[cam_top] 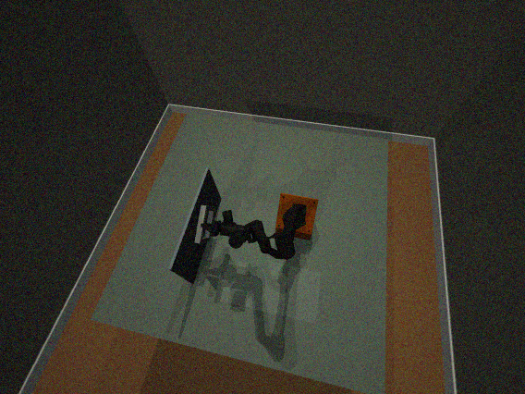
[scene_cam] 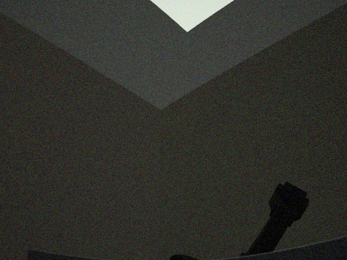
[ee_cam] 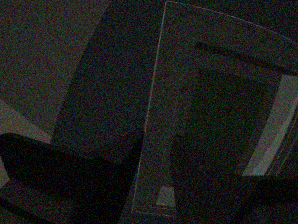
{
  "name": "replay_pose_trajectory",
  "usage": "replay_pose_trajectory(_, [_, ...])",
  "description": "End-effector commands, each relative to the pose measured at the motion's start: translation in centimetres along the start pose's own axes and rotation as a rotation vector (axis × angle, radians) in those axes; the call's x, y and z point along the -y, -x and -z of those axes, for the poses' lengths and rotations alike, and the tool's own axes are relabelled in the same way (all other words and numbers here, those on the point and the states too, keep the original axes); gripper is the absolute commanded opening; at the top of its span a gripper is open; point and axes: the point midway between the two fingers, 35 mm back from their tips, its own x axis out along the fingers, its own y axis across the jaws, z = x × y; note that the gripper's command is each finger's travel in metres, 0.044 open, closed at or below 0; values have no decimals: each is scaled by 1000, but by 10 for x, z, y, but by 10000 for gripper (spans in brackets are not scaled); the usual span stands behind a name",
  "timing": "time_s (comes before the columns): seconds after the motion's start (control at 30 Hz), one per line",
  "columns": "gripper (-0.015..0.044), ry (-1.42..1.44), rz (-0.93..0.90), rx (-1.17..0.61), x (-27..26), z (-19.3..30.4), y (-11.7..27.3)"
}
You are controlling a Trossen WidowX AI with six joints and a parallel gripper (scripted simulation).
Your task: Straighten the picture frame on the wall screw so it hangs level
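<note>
Orange base plate (cam_top: 285, 200), black arm (cam_top: 272, 250).

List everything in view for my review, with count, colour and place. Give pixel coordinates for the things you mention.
picture frame (cam_top: 201, 223) (ee_cam: 274, 125): one, pale where lit, at the upright panel, between the gripper's fingers
upright panel (cam_top: 210, 190): one, near black, standing on the mat
mat (cam_top: 342, 231): one, grey-green, under panel and base
table top (cam_top: 411, 231): one, orange-brown, around the mat
raised rim (cam_top: 441, 231): one, grey, along the table's edges
bright patch (scene_cam: 187, 13): one, whitish, top of the exterior view
base plate (cam_top: 286, 202): one, orange, under the arm
arm (cam_top: 283, 253) (scene_cam: 269, 235): one, black, reaching to the panel
gripper (cam_top: 206, 227) (ee_cam: 157, 136): one, black, shut on the frame
</note>
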Motion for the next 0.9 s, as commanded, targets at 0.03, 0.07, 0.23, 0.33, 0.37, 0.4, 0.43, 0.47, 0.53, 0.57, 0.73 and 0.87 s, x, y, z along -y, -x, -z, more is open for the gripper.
replay_pose_trajectory(0.03, [0,-5,-12,11,-1,-4,-1])
replay_pose_trajectory(0.07, [0,-5,-12,11,-2,-4,-1])
replay_pose_trajectory(0.23, [0,-5,-12,11,-3,-4,-1])
replay_pose_trajectory(0.33, [0,-5,-12,11,-3,-4,-1])
replay_pose_trajectory(0.37, [0,-5,-12,11,-3,-4,-1])
replay_pose_trajectory(0.4, [0,-5,-12,11,-3,-4,-1])
replay_pose_trajectory(0.43, [0,-5,-12,11,-4,-4,-1])
replay_pose_trajectory(0.47, [0,-5,-12,11,-4,-4,-1])
replay_pose_trajectory(0.53, [0,-5,-12,11,-4,-4,-1])
replay_pose_trajectory(0.57, [0,-5,-12,11,-4,-4,-1])
replay_pose_trajectory(0.73, [0,-5,-12,11,-3,-4,-1])
replay_pose_trajectory(0.87, [0,-5,-12,11,-3,-4,-1])
